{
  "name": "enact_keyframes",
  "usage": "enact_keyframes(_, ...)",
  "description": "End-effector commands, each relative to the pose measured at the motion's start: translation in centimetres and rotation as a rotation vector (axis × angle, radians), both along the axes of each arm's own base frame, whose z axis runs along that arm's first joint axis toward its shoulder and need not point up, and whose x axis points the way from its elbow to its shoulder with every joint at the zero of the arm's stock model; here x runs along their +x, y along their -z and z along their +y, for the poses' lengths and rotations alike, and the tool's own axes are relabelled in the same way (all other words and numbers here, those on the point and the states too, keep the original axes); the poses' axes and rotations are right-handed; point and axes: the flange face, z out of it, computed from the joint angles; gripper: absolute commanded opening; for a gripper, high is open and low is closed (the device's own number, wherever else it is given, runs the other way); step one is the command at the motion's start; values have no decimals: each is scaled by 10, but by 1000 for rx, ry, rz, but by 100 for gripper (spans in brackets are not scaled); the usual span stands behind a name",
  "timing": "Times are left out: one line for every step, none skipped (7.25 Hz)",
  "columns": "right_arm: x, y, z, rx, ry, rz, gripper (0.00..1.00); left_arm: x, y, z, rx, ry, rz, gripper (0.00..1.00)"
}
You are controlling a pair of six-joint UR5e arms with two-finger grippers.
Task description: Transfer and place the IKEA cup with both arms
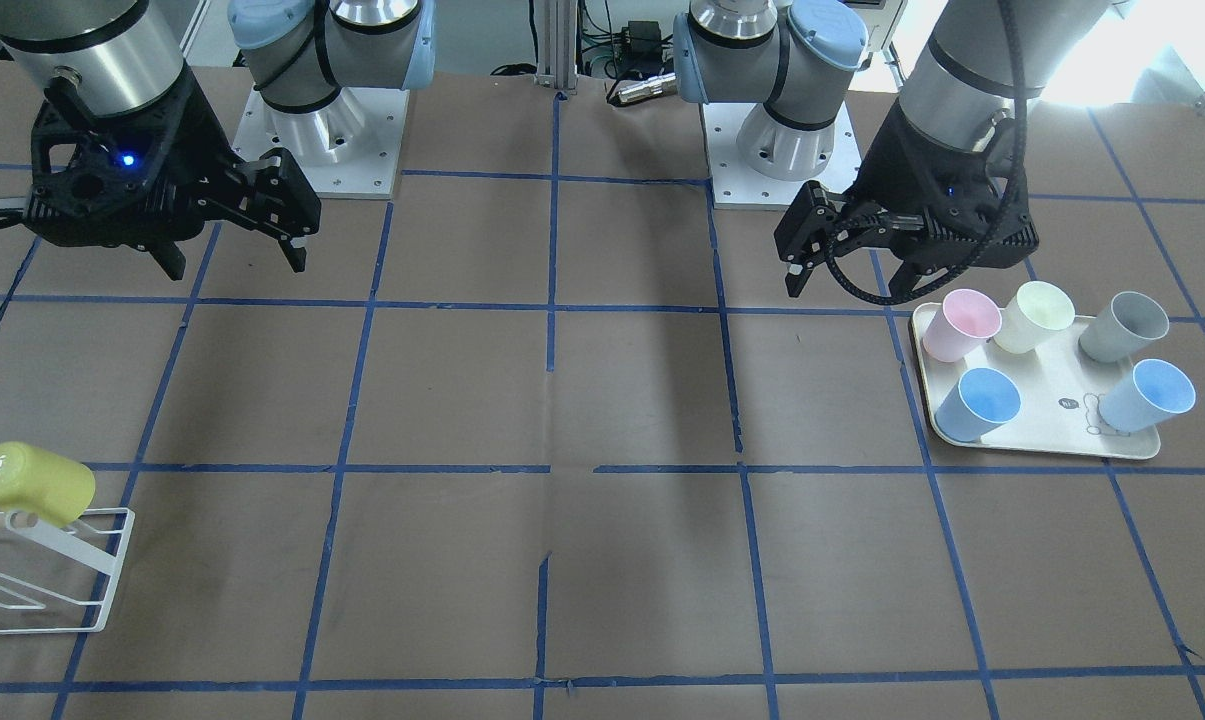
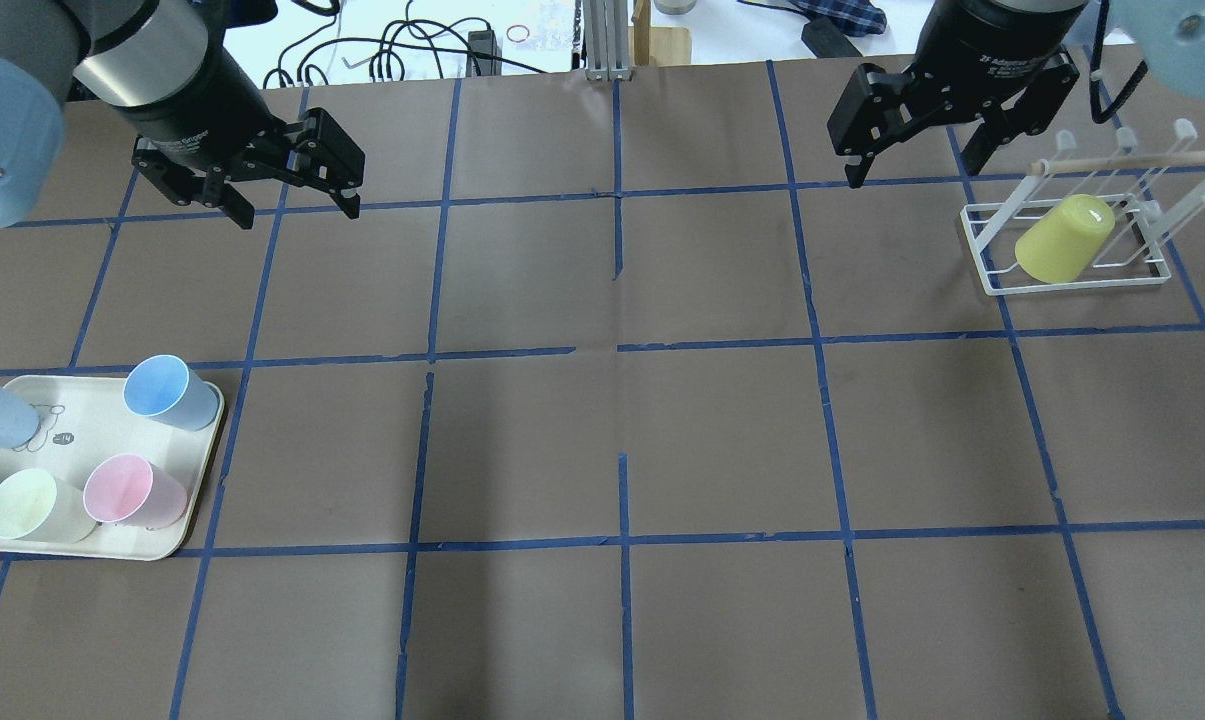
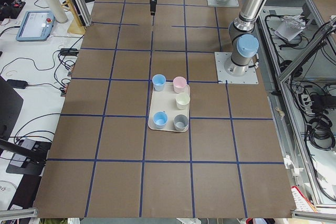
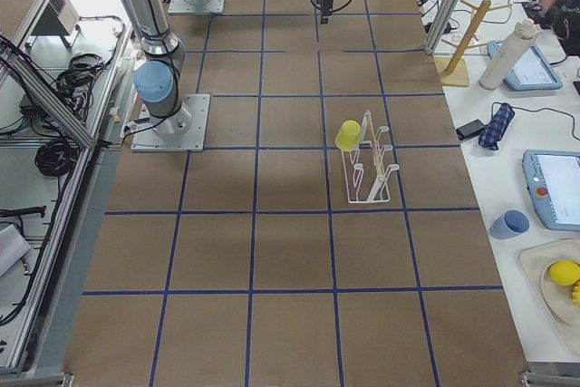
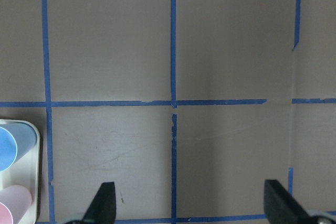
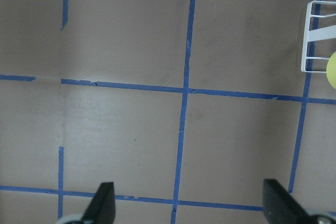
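Taped desk (image 2: 602, 440), nothing begun: my left gripper (image 2: 297, 205) and right gripper (image 2: 907, 172) hang released. Next, I reckon, the right one fetches the IKEA cup (image 2: 1062, 240) off the rack (image 2: 982, 250) by the desk's right edge.

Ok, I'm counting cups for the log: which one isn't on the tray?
The bright yellow cup: it hangs tilted, bottom up, on the white rack, while the other five stand upright on the tray.

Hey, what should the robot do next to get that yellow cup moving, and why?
Probably swing the right gripper over to the yellow cup and close on it: the cup sits bottom-up on the rack beside that gripper, which is open and empty.
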Motion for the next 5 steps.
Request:
enact_keyframes(0,-1,0,-1,-1,4,100,0,-5,4,-6,0,2,100)
enact_keyframes(0,-1,0,-2,-1,1,100,-1,-9,3,-16,0,3,100)
enact_keyframes(0,-1,0,-2,-3,4,100,-1,-7,3,-11,2,7,100)
enact_keyframes(-1,-2,0,-4,-1,4,100,1,-6,2,-10,-1,8,100)
enact_keyframes(-3,-3,-2,-7,0,4,100,-2,-5,2,-8,1,37,100)
